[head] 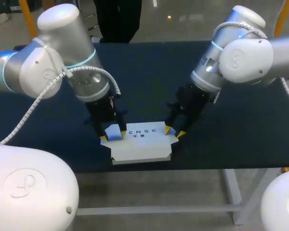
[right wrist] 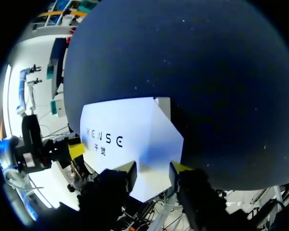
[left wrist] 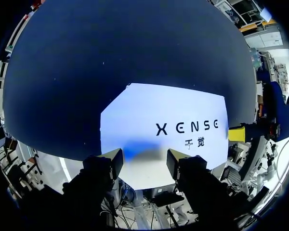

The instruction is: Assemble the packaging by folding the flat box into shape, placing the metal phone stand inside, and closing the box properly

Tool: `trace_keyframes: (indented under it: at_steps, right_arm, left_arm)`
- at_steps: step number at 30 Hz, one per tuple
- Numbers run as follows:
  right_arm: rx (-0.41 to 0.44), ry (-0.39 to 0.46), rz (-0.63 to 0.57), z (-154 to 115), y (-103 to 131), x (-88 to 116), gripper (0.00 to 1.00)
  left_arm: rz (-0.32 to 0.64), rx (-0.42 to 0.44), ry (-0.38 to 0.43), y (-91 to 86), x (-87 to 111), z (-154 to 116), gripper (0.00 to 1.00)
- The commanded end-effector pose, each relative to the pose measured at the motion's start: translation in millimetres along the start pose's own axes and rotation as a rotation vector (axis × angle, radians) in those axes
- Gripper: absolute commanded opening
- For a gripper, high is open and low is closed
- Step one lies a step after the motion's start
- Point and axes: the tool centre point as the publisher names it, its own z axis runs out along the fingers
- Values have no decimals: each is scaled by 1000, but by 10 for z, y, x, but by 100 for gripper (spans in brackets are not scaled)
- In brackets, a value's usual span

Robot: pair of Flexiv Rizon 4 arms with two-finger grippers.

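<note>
we see a white box with dark lettering printed across its top and a faint blue tint near our left gripper. the table is a deep navy blue, flecked with tiny pale specks. our left gripper and right gripper are black with bright yellow tips. our left arm and right arm are glossy white and silver, each with a thin teal ring.

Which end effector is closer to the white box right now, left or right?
Neither clearly, both are on it. The left end effector sits at the left end of the white box, and the right end effector sits at its right end.
</note>
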Motion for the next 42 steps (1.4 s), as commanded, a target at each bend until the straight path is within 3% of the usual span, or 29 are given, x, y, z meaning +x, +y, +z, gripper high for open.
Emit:
trace_keyframes:
  at_steps: [1, 9, 18, 28, 42]
  right_arm:
    - [-7, 10, -2, 5, -32, -29, 49]
    - [-18, 24, -2, 2, -28, -50, 49]
    - [-22, 34, -4, 5, -2, -57, 49]
    - [-32, 36, -6, 12, 15, -59, 49]
    - [-81, 45, -55, 43, 8, -21, 49]
  left_arm:
    - [-1, 19, 10, 40, -24, 30, 66]
    - [-4, 33, 28, 26, -34, 48, 66]
    - [-18, 61, 63, 29, -41, 67, 60]
    - [-57, 75, 50, 39, -49, 106, 65]
    - [-59, 95, 71, 8, -64, 201, 55]
